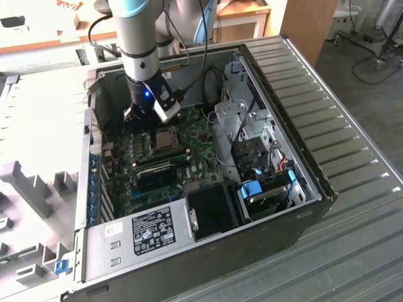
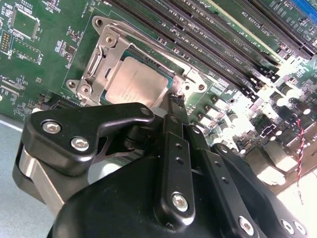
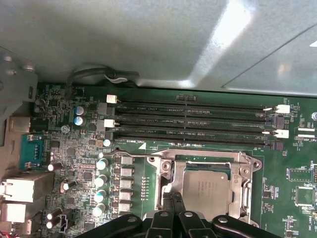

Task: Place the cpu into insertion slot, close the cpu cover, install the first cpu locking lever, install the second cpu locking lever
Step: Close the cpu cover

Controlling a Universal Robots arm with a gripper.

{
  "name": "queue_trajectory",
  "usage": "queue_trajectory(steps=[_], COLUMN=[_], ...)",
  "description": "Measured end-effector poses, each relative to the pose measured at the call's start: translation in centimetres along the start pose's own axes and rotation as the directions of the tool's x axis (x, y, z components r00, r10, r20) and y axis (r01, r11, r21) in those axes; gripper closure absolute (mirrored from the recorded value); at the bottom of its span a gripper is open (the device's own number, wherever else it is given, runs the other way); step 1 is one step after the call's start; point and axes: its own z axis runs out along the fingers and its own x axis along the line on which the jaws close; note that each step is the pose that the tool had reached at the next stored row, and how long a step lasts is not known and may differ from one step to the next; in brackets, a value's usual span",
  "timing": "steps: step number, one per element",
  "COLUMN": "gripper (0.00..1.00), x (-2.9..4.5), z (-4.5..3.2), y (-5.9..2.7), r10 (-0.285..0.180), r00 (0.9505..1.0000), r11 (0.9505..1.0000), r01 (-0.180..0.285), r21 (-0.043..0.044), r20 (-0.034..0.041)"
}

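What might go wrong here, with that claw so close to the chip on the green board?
1. The gripper tip sits right at the edge of the cpu cover; a sideways slip might scrape the cpu or bend the cover.
2. Capacitors and memory slots stand close by, so a wide move might knock them.

even indoor light; white glare on the motherboard in the second wrist view; the case dim inside

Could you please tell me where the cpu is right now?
In the first wrist view the cpu lies in the insertion slot on the green board, beside the long memory slots, just ahead of the pincer.
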Motion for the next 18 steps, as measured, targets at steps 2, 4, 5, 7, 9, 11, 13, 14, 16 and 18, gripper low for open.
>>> queue_trajectory(steps=[2, 4, 5, 7, 9, 11, 13, 14, 16, 18], gripper=[0.89, 0.89, 0.89, 0.89, 0.89, 0.89, 0.89, 0.89, 0.89, 0.89], x=[0.04, 0.07, 0.07, 0.08, 0.08, 0.09, 0.09, 0.09, 0.09, 0.09], z=[0.00, 0.01, 0.01, 0.01, 0.08, 0.21, 0.37, 0.46, 0.64, 0.78], y=[0.07, 0.13, 0.16, 0.18, 0.19, 0.19, 0.18, 0.18, 0.17, 0.16], r10=[0.000, 0.000, 0.000, 0.000, 0.000, 0.000, 0.000, 0.000, 0.000, 0.000], r00=[1.0000, 1.0000, 1.0000, 1.0000, 1.0000, 1.0000, 1.0000, 1.0000, 1.0000, 1.0000], r11=[1.0000, 1.0000, 1.0000, 1.0000, 1.0000, 1.0000, 1.0000, 1.0000, 1.0000, 1.0000], r01=[0.000, 0.000, 0.000, 0.000, 0.000, 0.000, 0.000, 0.000, 0.000, 0.000], r21=[0.0000, 0.0000, 0.0000, -0.0002, -0.0005, -0.0004, -0.0004, -0.0004, -0.0004, -0.0003], r20=[0.0000, 0.0000, -0.0001, 0.0000, 0.0001, 0.0000, 0.0000, 0.0000, 0.0000, 0.0000])
